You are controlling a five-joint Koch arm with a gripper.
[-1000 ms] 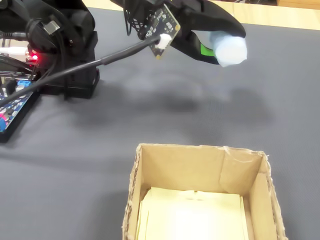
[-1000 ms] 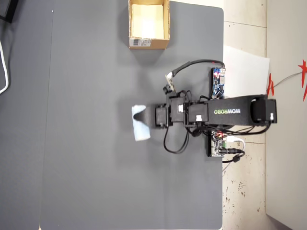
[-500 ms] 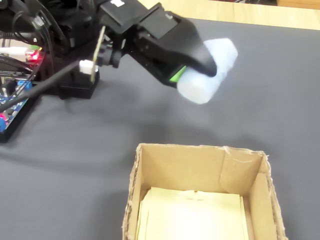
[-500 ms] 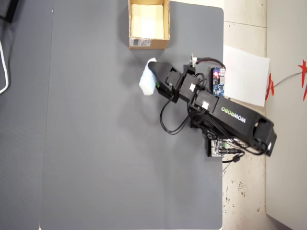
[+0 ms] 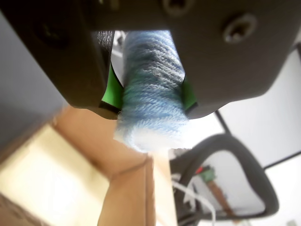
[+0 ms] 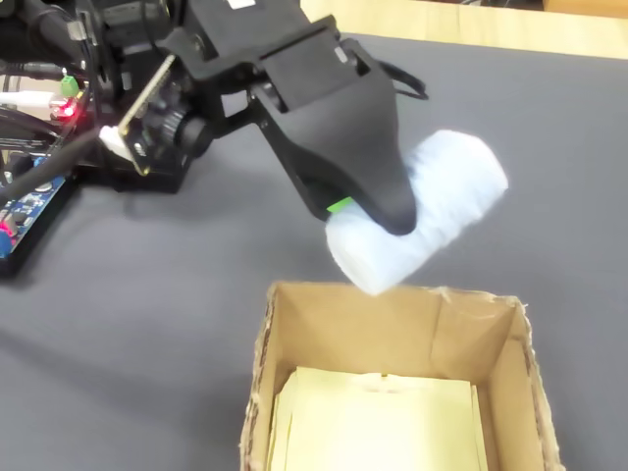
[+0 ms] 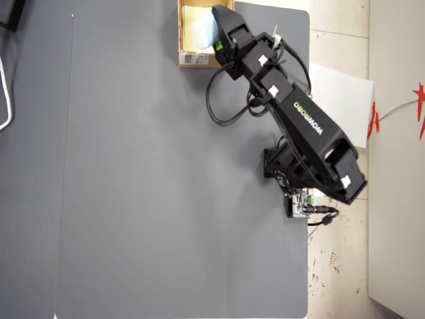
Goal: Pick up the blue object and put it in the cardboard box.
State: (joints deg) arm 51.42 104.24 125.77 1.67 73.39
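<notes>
The blue object [image 5: 151, 89], a pale blue woolly block, is clamped between the green pads of my gripper [image 5: 153, 101]. In the fixed view the blue object [image 6: 446, 201] hangs in the air just above the far wall of the cardboard box [image 6: 304, 329], sticking out on both sides of the black gripper [image 6: 383, 224]. The box is open at the top, with a pale yellow inside. From overhead the gripper [image 7: 216, 30] holds the blue object [image 7: 202, 26] over the cardboard box [image 7: 194, 60] at the mat's top edge. The wrist view shows the box's rim [image 5: 127, 188] right below the block.
The arm's base [image 7: 292, 166] stands at the right edge of the grey mat [image 7: 153, 186]. A circuit board with cables [image 6: 34, 191] lies at the fixed view's left. A white paper sheet [image 7: 342, 100] lies on the floor beside the table.
</notes>
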